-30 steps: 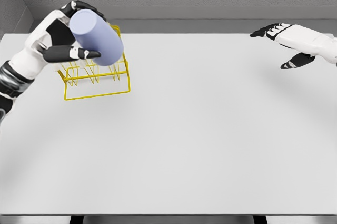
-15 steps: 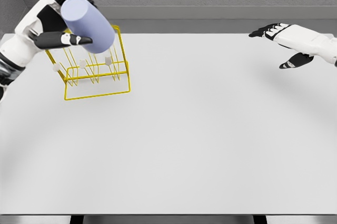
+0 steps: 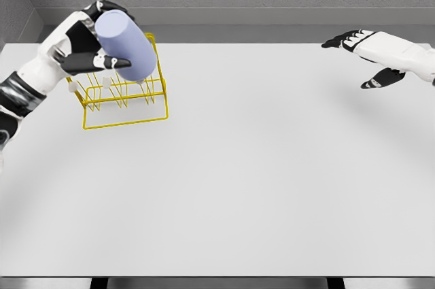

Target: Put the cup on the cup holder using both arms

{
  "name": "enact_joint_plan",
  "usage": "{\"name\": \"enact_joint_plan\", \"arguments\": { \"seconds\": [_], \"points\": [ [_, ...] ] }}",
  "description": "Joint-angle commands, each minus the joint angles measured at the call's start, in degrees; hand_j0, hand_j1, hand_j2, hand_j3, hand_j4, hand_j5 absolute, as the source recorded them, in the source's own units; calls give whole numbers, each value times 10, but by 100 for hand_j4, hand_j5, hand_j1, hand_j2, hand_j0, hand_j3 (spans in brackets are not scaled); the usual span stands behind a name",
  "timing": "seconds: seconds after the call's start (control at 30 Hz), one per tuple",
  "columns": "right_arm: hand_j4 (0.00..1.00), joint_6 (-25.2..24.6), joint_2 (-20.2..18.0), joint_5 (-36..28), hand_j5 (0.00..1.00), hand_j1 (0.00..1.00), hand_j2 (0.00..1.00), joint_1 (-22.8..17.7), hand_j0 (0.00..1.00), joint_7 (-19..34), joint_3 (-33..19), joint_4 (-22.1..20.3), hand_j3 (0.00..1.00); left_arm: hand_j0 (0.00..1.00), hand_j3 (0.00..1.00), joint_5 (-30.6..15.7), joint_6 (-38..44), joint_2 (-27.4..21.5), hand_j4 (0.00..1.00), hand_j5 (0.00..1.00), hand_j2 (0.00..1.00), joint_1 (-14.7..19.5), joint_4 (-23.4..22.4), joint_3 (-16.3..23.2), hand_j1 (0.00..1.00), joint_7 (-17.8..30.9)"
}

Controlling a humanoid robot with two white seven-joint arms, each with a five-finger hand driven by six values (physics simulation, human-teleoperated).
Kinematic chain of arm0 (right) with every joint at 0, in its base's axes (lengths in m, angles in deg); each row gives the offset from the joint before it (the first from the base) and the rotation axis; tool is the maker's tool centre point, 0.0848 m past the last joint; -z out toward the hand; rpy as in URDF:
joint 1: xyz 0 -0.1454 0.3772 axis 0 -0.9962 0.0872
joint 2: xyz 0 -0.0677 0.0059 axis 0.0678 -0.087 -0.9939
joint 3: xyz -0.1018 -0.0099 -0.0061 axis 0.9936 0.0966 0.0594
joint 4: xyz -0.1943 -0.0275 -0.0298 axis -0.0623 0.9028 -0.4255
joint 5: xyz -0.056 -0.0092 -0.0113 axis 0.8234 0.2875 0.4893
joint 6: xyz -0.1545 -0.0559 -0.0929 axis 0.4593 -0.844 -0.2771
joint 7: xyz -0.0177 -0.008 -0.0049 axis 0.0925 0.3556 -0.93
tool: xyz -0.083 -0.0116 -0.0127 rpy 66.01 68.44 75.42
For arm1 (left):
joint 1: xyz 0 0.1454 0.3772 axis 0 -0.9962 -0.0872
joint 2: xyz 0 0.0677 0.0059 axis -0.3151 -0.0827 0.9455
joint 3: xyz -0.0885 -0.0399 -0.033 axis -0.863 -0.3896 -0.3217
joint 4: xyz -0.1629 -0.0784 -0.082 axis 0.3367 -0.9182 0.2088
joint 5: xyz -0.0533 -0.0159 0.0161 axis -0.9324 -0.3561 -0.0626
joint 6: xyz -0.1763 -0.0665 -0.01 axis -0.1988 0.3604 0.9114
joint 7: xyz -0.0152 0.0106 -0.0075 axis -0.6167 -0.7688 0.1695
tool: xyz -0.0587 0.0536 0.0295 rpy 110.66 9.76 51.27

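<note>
Item one, far left: your left robot hand (image 3: 92, 41), fingers wrapped around the cup (image 3: 124, 45), thumb across its near side. The cup is pale lavender, held tilted, closed base up and toward the camera, mouth end down into the holder.

Change noted: half a second back the cup rode higher and further left, clear above the wire pegs. It has now come down and a little to the right, so its lower end sits among the upper wires. You may judge this as the seating move under way, not finished; whether a peg has entered the mouth cannot be told from here.

Item two, beneath the cup: cup holder (image 3: 126, 107), yellow wire frame with white-tipped pegs, standing on the counter (image 3: 272, 166) near its back left corner. It has not shifted.

Item three, far right: your right robot hand (image 3: 370, 54), fingers spread and holding nothing, hovering well apart from the holder, unchanged over the last second.

What this means for you: keep the grip until the cup rests on a peg, then let go.
</note>
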Motion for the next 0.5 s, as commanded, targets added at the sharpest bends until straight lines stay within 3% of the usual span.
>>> {"name": "enact_joint_plan", "arguments": {
  "seconds": [0.0, 0.47],
  "points": [
    [100, 0, -2, -4, 100, 100, 100, 0, 100, 0, -1, 0, 100, 41, 41, -4, 1, -1, 41, 41, 41, 0, -3, 2, 41, 0],
    [100, 0, -2, -4, 100, 100, 100, 0, 100, 0, -1, 0, 100, 42, 42, 8, 13, 2, 42, 42, 42, -7, -23, 3, 42, 1]
  ]
}}
